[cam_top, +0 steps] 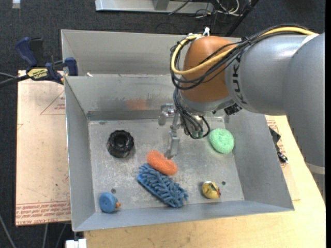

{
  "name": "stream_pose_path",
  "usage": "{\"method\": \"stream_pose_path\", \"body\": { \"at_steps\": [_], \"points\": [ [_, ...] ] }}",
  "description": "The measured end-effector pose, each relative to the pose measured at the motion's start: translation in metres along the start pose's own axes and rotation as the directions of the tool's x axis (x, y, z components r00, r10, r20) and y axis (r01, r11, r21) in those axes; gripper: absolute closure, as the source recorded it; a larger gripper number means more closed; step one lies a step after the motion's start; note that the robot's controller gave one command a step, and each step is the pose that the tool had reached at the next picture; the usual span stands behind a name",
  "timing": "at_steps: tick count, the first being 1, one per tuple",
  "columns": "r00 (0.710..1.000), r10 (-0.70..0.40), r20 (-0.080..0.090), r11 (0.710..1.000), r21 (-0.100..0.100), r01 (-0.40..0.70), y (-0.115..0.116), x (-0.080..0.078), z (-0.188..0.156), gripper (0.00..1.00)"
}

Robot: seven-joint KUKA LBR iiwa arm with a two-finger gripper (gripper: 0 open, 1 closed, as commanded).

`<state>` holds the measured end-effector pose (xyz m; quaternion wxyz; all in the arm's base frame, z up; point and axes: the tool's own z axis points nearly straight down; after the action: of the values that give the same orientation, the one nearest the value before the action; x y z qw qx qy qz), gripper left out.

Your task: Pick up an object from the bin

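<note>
My gripper [171, 148] hangs under the orange wrist cover near the middle of the bin, one metal finger pointing down. Its tip sits just above and behind an orange oval thing [161, 163] lying on the bin floor. A blue knobbly brush-like thing [162, 186] lies right in front of the orange one, touching it. A green spongy ball [222, 140] rests to the right of the gripper, partly under the arm.
A black ribbed cap-like ring [120, 143] lies at the left. A small blue ball-like thing [108, 203] sits in the front left corner. A little yellow and dark thing [210, 190] lies front right. The arm covers the bin's back right.
</note>
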<state>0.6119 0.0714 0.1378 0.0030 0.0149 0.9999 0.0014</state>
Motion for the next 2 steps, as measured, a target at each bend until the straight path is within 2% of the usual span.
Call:
{"method": "stream_pose_path", "body": {
  "at_steps": [1,2],
  "points": [
    [0.998,0.058,-0.006,0.998,0.001,-0.058,0.000,-0.013,0.036,0.00],
    [0.999,0.042,0.000,0.999,0.000,-0.042,-0.010,0.000,0.046,0.00]
  ]
}}
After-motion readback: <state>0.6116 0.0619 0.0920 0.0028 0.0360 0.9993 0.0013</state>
